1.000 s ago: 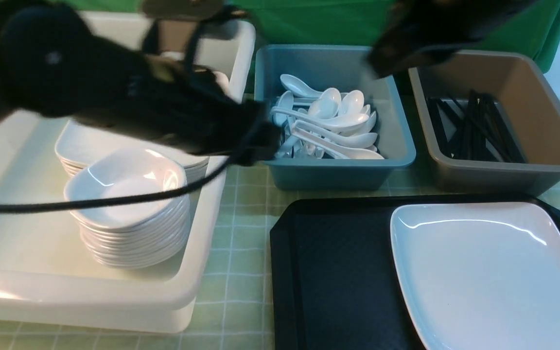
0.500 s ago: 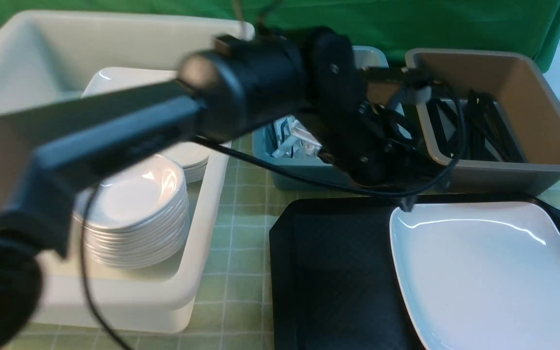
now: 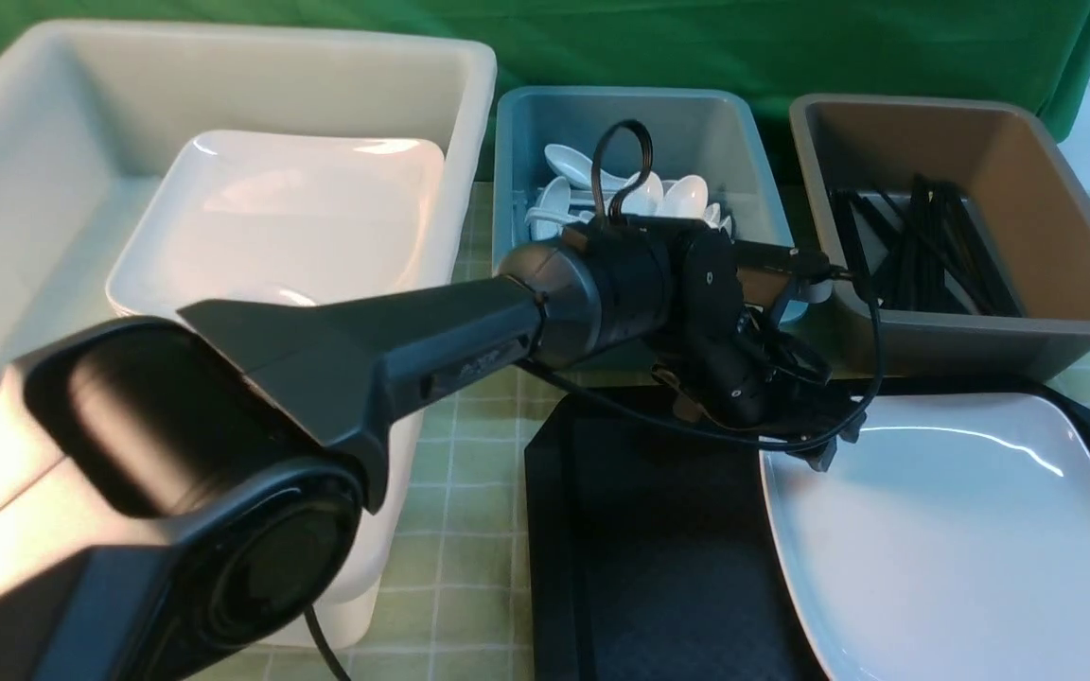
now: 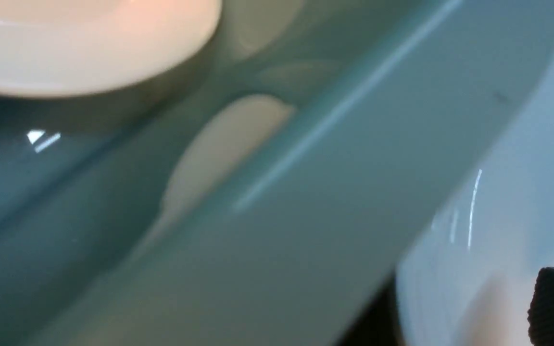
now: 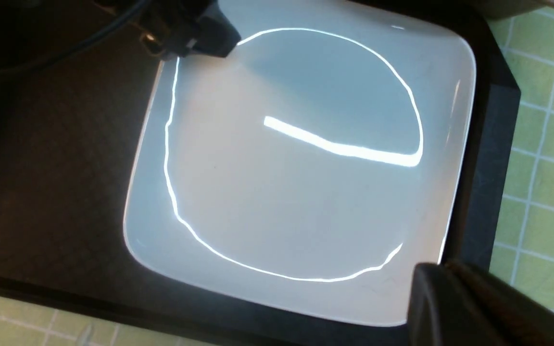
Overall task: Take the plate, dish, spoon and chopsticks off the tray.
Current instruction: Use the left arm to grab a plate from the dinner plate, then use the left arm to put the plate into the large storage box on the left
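Your left arm [image 3: 365, 359] extends forward and rightward, left gripper [image 3: 831, 446] pitched low, jaw spacing unclear; your right gripper [image 5: 433, 288] is closed.

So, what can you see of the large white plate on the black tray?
The large glossy white rounded-square plate looks ceramic, with a shallow raised rim and nothing on it. It lies flat on the right of the black textured tray. The left gripper is at its far left corner; contact unclear.
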Available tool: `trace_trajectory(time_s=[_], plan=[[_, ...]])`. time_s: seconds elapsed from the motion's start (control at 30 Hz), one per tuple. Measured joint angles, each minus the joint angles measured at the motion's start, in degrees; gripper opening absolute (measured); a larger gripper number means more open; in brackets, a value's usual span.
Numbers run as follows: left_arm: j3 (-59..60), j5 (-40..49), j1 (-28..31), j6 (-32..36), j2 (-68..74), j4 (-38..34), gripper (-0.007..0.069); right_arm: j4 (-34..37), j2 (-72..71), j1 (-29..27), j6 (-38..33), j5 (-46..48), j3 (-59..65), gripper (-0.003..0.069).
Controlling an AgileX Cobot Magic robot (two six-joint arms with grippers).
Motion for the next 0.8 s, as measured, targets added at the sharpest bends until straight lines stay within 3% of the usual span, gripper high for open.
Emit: trace_trajectory(time_s=[0.13, 0.17, 0.2, 0.23, 0.37, 0.6, 0.8], plan=[[-0.24, -0.74, 0.00, 1.54, 0.57, -0.86, 0.0464, 1.25, 0.00, 0.00, -0.48, 0.00, 0.00, 0.0009], [-0.39, -0.84, 0.00, 1.84, 0.81, -1.08, 0.0409, 1.92, 0.00, 0.00, -1.24, 0.00, 0.00, 0.0009], [-0.43, -0.90, 0.00, 1.89, 0.87, -1.08, 0.0400, 2.17, 0.00, 0.00, -1.37, 0.00, 0.00, 0.0009], [-0.49, -0.89, 0.00, 2.11, 0.99, -1.16, 0.0305, 2.97, 0.00, 0.00, -2.08, -0.05, 0.00, 0.0009], [-0.60, -0.80, 0.24, 0.60, 0.97, -4.23, 0.0109, 3.90, 0.00, 0.00, -2.95, -0.05, 0.00, 0.0009], [-0.85, 4.78, -0.01, 0.22, -1.25, -2.07, 0.0098, 4.05, 0.00, 0.00, -3.21, -0.06, 0.00, 0.0009], [-0.85, 9.24, -0.12, 2.38, -9.66, 3.12, 0.0039, 5.62, 0.00, 0.00, -3.16, -1.46, -0.67, 0.0009]])
